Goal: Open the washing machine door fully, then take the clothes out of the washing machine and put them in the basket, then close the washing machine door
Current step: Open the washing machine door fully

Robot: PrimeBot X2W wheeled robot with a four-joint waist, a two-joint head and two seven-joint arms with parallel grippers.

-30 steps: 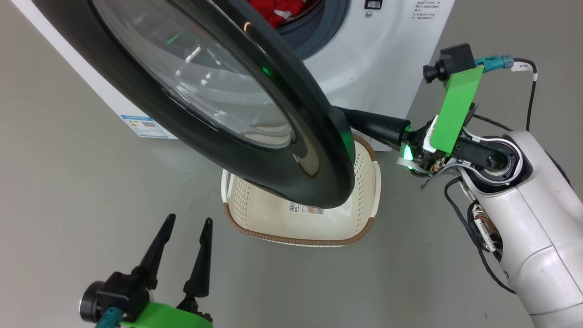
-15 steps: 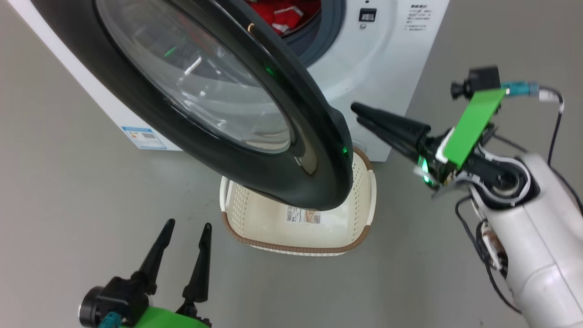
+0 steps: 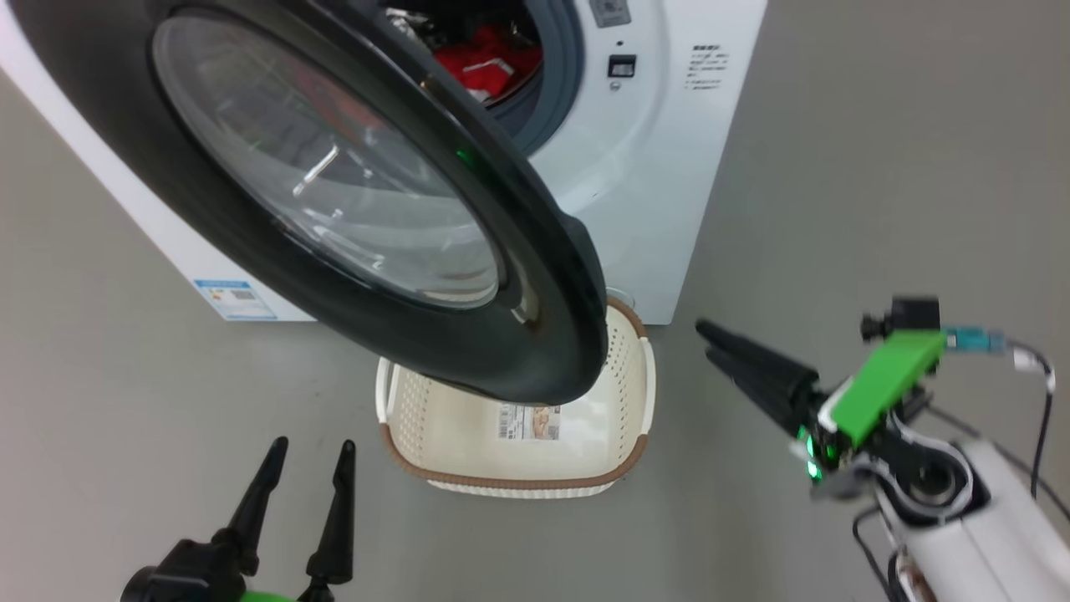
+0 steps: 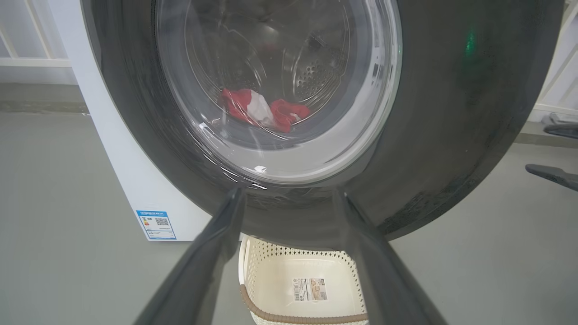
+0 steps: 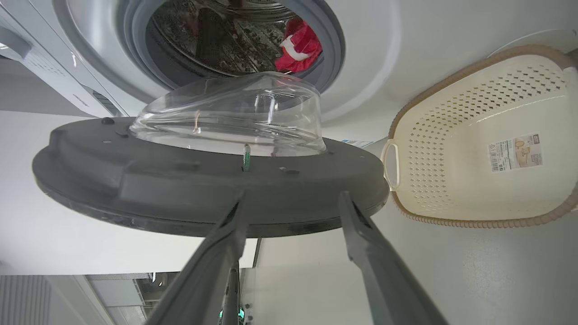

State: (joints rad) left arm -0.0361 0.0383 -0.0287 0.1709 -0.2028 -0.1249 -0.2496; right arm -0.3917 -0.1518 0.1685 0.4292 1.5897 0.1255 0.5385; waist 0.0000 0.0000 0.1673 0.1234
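Open door [image 3: 535, 334] above basket [image 3: 501, 483]; red clothes [image 3: 481, 67] in washing machine [image 3: 652, 167] — perhaps two pieces. Left tool [image 3: 313, 443] spread wide, empty — right tool [image 3: 706, 341] likewise released, apart from door.

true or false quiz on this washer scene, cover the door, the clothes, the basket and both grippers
1. The washing machine door stands open, and the basket sits on the floor near it. True.
2. Red clothes lie in the drum of the washing machine. True.
3. The basket holds a garment. False: only a paper label lies in it.
4. The right gripper is clamped on the door's rim. False: the right gripper is apart from the door, jaws open.
5. The left gripper is open and holds nothing. True.
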